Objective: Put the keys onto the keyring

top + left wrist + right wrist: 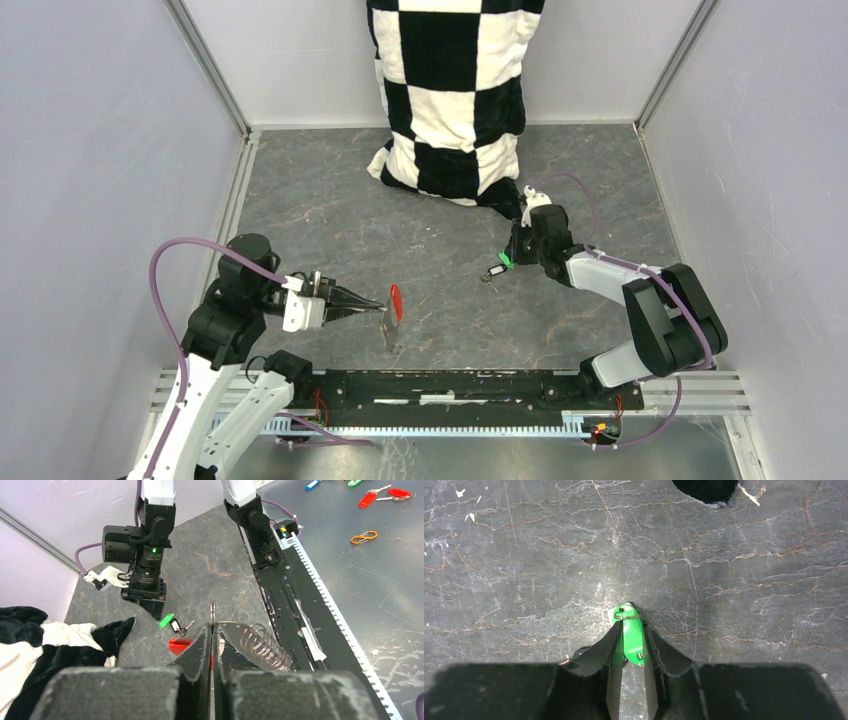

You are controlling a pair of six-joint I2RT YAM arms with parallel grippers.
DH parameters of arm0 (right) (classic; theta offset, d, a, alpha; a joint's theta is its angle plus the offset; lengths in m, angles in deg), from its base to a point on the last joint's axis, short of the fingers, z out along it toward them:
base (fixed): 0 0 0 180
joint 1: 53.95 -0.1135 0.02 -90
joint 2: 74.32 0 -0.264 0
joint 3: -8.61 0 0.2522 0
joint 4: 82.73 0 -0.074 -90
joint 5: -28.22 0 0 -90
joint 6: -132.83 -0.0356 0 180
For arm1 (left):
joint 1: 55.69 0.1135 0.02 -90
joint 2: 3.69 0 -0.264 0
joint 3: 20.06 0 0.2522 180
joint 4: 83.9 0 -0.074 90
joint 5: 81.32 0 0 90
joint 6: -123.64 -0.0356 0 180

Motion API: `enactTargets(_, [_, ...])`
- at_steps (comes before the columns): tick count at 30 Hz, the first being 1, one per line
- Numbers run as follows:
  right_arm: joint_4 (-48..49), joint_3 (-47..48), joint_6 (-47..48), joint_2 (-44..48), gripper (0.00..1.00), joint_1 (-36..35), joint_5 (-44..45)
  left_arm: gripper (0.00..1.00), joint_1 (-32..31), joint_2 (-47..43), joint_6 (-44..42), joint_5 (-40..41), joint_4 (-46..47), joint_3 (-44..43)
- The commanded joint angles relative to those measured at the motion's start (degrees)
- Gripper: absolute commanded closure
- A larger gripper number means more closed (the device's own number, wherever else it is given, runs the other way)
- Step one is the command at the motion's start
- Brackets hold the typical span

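My left gripper (383,308) is shut on the keyring (212,611), whose thin silvery ring stands edge-on between the fingertips. Its red tag (396,301) hangs just past the tips and shows low beside the left finger (179,644). A coiled wire spring (262,645) lies beside the right finger. Over to the right, on the table, lie the keys. The green-tagged key (631,632) sits between the closing tips of my right gripper (630,622). The black-tagged key (176,626) lies against it, mostly hidden under the left finger in the right wrist view.
A black-and-white checkered cloth (450,90) is heaped at the back wall, its corner close behind the right gripper. A black toothed rail (450,385) runs along the near edge. Grey walls close in three sides. Loose coloured tags (367,499) lie beyond the rail.
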Motion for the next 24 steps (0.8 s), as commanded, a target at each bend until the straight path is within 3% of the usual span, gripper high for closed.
enactTargets(1, [1.1, 2.7, 0.6, -0.7, 0.77, 0.0, -1.2, 0.98, -0.1, -0.8, -2.3, 0.7, 0.8, -1.1])
enactTargets(6, [0.8, 2.9, 1.4, -0.5, 0.9, 0.0, -1.6, 0.98, -0.1, -1.0, -2.5, 0.9, 0.8, -1.1])
enactTargets(16, [-0.1, 4.4, 4.0, -1.0, 1.0, 0.1, -2.7, 0.98, -0.1, -1.0, -2.9, 1.1, 0.6, -1.2])
enactTargets(20, [-0.6, 4.9, 5.2, -0.8, 0.99, 0.1, -3.5, 0.98, -0.1, -1.1, -2.9, 1.2, 0.4, -1.2])
enactTargets(24, [-1.6, 4.9, 5.6, 1.1, 0.78, 0.1, -3.5, 0.98, -0.1, -1.0, -3.1, 1.2, 0.1, -1.2])
